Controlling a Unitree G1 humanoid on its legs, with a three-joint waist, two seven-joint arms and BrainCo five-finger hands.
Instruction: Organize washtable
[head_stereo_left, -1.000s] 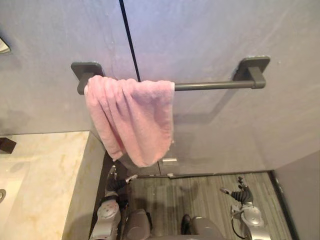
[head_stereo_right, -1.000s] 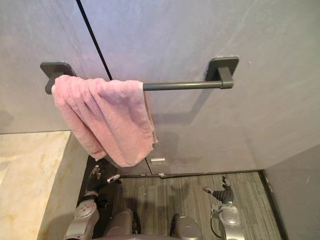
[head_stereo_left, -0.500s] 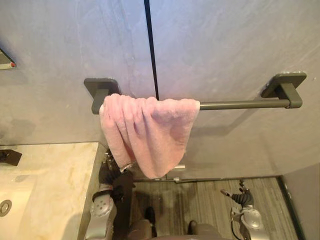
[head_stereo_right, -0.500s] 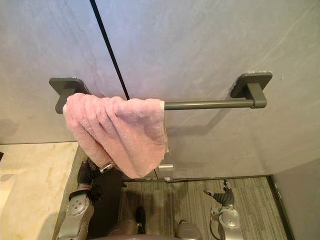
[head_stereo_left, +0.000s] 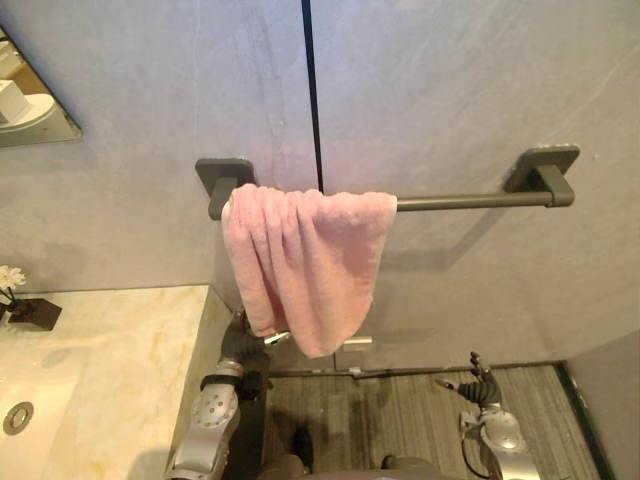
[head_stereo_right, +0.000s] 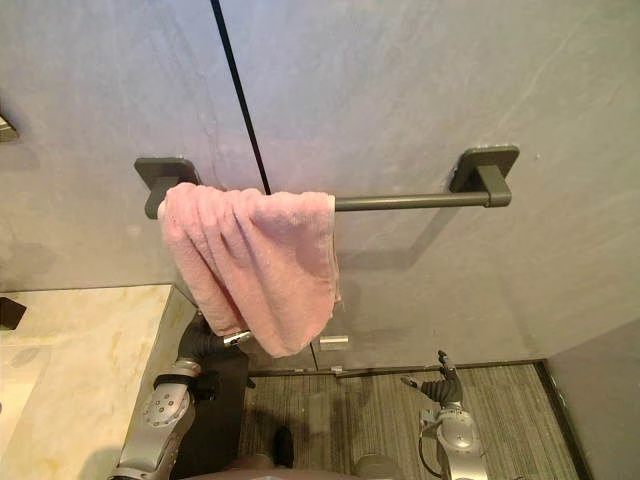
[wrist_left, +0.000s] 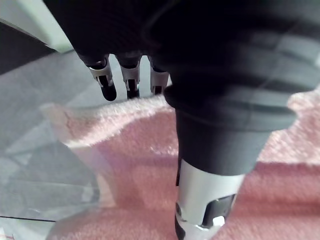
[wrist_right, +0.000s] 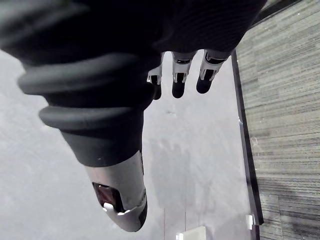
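No text, numbers or signs legible anywhere. One small pale rectangular plate (head_stereo_left: 356, 342) sits low on the grey wall (head_stereo_left: 450, 90). Any print on it is too small to read.

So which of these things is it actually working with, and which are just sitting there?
In the job, it seems:
- pink towel, draped over the towel bar
- left hand, open, at the towel's lower edge

Just there for now:
- marble washtable
- right hand, low and open
- small flower pot
- sink drain
- mirror
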